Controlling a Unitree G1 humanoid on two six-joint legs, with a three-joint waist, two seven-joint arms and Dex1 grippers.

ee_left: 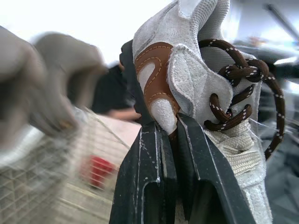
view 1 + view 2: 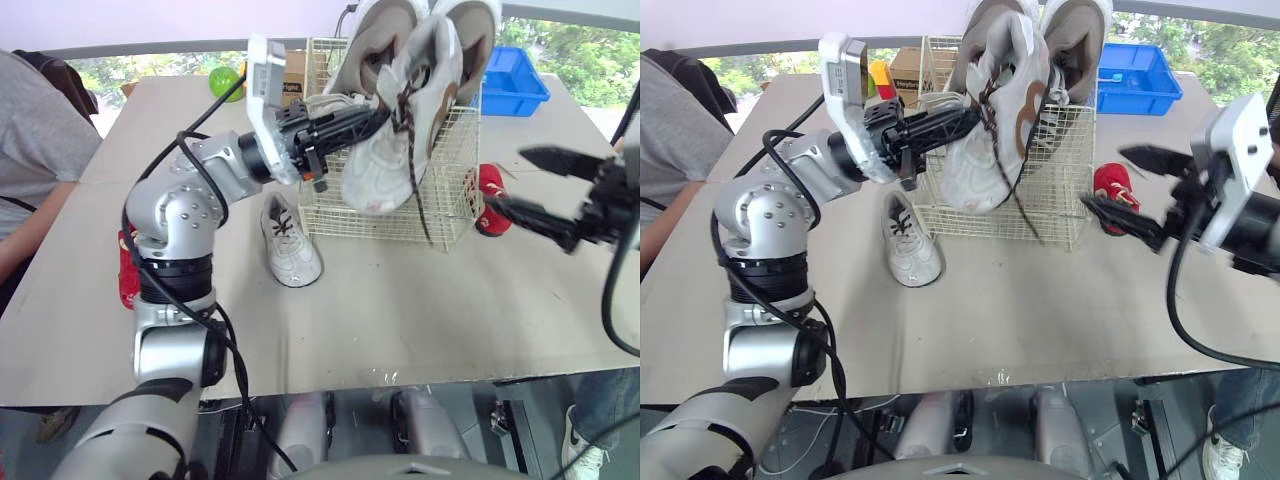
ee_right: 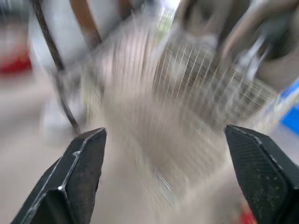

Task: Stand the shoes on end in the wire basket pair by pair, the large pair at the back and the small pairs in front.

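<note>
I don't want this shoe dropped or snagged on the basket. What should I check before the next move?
1. Grip: left tool is shut on the held shoe at its upper. Ok.
2. Laces: the brown lace dangles across the wire basket front wall and could snag. Not ok.
3. Back row: the large pair stands on end at the back. Ok.
4. Front space inside the basket: the held shoe hides it. Cannot tell.
5. Right tool: open, off to the basket's right near the red shoe, apart from the held shoe. Ok.
</note>
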